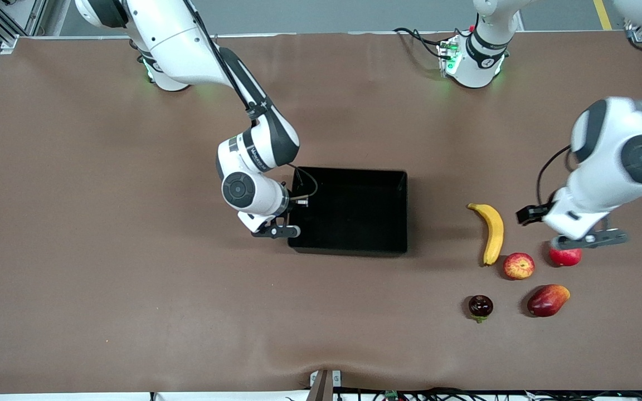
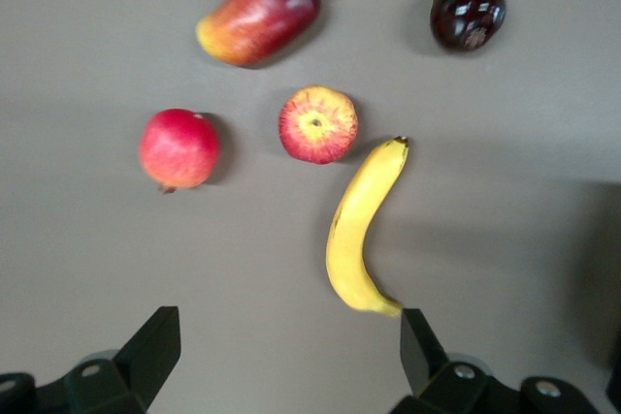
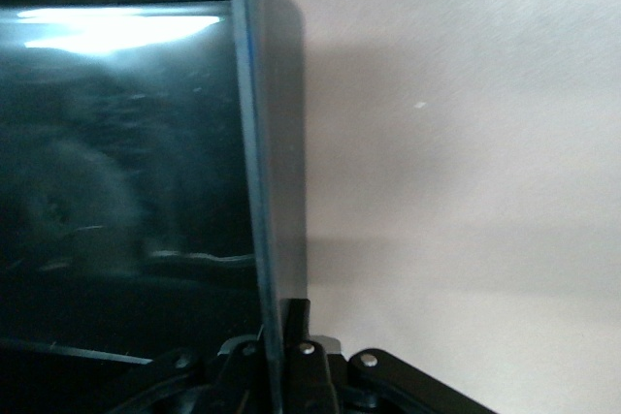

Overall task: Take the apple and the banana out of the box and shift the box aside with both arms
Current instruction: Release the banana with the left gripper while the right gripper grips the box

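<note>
The black box stands empty at the table's middle. My right gripper is shut on its side wall at the right arm's end. In the right wrist view the fingers pinch the wall from both sides. The yellow banana and the red-and-yellow apple lie toward the left arm's end. My left gripper is open and empty, up over the table by the plain red fruit. In the left wrist view the banana and apple lie ahead of the gripper.
A plain red fruit, an oval mango and a dark maroon fruit lie close around the apple. They also show in the left wrist view: red fruit, mango, maroon fruit.
</note>
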`<state>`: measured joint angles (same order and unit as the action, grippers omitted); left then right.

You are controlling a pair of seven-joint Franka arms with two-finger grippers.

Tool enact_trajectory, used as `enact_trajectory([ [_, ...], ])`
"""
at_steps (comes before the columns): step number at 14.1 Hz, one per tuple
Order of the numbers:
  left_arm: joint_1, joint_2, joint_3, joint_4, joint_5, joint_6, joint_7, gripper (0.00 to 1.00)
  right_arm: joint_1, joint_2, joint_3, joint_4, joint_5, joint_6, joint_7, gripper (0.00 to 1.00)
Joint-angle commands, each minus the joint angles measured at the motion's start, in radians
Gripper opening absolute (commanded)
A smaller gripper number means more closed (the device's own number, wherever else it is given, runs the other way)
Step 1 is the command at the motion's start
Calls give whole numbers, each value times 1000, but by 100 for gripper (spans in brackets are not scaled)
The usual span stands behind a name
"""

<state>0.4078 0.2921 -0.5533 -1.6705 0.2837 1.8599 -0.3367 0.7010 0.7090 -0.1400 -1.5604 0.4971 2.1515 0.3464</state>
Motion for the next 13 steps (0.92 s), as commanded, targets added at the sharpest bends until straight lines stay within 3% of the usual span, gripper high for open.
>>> enact_trajectory([
  [1,3,21,-5,158,-40,-137,11,100,-37,-39,11,9,18,-27,-4,0],
  [4,3,-5,-29,273,-40,-304,15,100,-80,-91,11,10,14,-91,-4,0],
  [8,2,-131,-30,287,-70,-337,77,100,-165,-160,10,-4,-3,-176,-17,0],
  [13,-9,-224,-37,279,-96,-396,106,100,-293,-258,10,-56,-165,-223,-46,0],
])
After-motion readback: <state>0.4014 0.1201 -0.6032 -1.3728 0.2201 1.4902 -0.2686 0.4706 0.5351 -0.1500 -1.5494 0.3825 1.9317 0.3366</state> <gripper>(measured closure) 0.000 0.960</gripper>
